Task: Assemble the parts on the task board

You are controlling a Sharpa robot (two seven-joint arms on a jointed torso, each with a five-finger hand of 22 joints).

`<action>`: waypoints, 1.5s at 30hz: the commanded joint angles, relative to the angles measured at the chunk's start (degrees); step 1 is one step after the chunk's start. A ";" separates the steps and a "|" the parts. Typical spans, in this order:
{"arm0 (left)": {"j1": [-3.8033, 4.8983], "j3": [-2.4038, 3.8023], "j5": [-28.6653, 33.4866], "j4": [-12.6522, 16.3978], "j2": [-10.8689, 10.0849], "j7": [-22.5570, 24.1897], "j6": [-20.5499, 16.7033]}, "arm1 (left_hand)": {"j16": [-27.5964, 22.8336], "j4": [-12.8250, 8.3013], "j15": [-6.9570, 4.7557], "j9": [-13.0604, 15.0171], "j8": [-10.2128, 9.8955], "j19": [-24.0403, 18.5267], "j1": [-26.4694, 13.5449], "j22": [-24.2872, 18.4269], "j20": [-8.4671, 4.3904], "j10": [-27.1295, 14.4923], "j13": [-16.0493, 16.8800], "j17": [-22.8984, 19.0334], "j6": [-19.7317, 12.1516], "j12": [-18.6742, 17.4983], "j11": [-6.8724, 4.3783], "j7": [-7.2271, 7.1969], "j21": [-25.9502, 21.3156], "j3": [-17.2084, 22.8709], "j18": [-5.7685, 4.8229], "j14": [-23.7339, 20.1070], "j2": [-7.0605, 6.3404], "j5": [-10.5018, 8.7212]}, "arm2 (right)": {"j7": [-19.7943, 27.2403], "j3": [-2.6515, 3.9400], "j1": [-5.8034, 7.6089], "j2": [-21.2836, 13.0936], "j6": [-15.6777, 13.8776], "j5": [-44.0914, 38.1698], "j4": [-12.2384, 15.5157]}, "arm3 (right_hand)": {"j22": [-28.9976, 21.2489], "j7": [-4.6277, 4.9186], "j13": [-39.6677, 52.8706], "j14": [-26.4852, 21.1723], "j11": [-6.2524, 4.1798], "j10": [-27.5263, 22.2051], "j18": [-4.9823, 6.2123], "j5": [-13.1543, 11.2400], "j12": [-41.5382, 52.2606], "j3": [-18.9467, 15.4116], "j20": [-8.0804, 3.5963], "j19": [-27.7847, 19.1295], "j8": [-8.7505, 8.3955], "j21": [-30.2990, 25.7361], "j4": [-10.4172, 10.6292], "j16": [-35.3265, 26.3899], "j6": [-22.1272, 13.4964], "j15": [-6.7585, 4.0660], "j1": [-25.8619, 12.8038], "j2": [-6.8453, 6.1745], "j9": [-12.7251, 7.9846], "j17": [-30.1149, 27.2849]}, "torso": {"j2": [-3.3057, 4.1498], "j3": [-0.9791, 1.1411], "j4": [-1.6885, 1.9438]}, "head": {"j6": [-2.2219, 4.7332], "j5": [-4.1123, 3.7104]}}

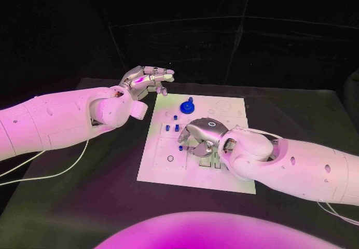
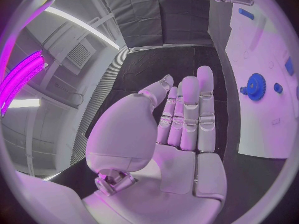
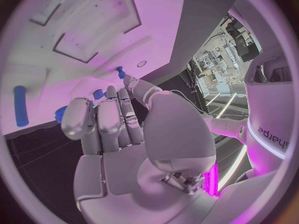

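The right robot hand (image 1: 201, 136) hovers over the middle of the task board (image 1: 230, 111), fingers curled together — whether it pinches a small blue peg I cannot tell. The left robot hand (image 1: 143, 80) waits part open and empty beyond the board's far corner, near the blue gear (image 1: 186, 107). To seat a peg well, I'd lower straight and slowly — square to its hole.

One white rectangular task board (image 1: 161, 166) lies on one black surface (image 1: 90, 207). One blue toothed gear (image 1: 186, 107) and several small blue pegs (image 1: 176, 126) sit on it.
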 commanded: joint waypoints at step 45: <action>0.04 -0.11 0.14 -0.76 0.36 -0.12 1.94 | -0.29 0.00 0.07 0.00 -0.06 -0.49 -0.38 -0.13 0.09 -0.38 -0.07 -0.11 -0.26 0.37 0.03 0.27 -0.41 -0.30 0.73 -0.41 0.40 -0.21 | -2.46 0.11 5.33 -9.01 7.62 4.09 -2.08 | 0.36 -0.90 -0.22 0.95 -1.59 3.67 -0.35 -1.25 6.03 -10.68 -0.93 1.09 1.73 -0.44 8.23 0.08 0.12 -0.86 8.65 2.42 0.40 -1.23 | 0.09 -0.06 -0.03 | 1.69 -2.56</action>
